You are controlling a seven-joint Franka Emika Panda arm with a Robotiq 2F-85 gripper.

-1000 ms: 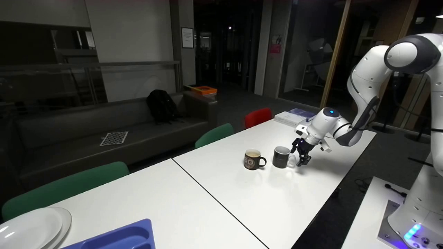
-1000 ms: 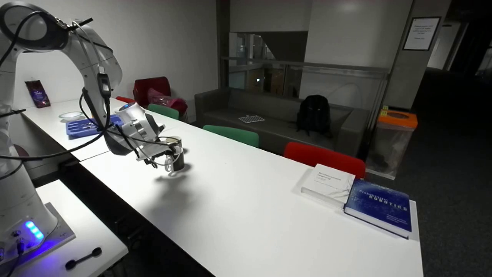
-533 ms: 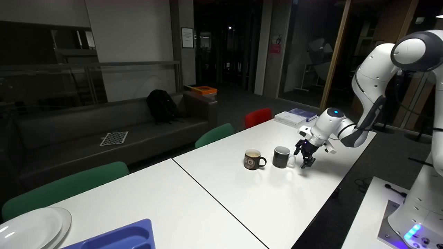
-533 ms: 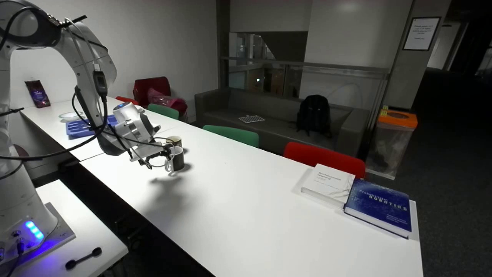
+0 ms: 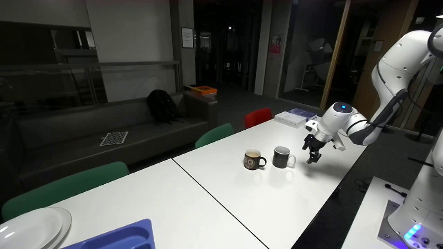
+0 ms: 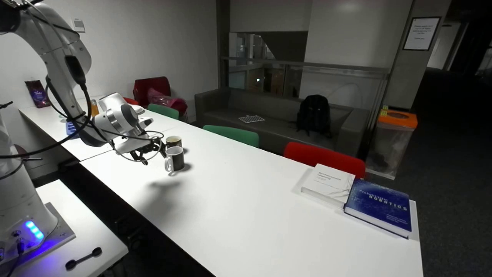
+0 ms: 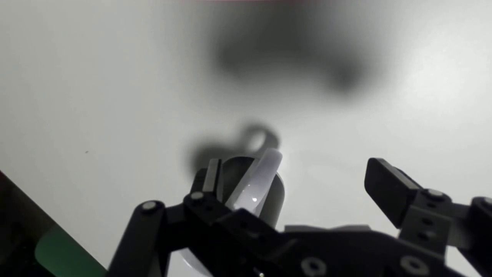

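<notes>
A dark mug (image 5: 280, 158) with a white handle stands upright on the white table, its handle turned towards my gripper (image 5: 309, 155). The jaws are wide apart with nothing between them, a short way off from the handle and above the table. In the wrist view, that white handle (image 7: 259, 181) shows beside the left finger (image 7: 212, 175), which hides part of the mug. The right finger (image 7: 388, 188) has only tabletop behind it. Just past this mug is a second dark mug (image 5: 251, 162) with a printed front, pale inside and a black handle.
A blue tray (image 5: 147, 230) and stacked white plates (image 5: 31, 226) lie at the near end in an exterior view. A white book (image 6: 328, 181) and a blue book (image 6: 378, 206) lie at the opposite end. Green chairs (image 5: 214, 135) and a red chair (image 5: 258, 117) line the table's far edge.
My gripper has drawn back from the white handle towards the robot's base and risen a little, jaws staying apart. Both mugs stand where they were.
</notes>
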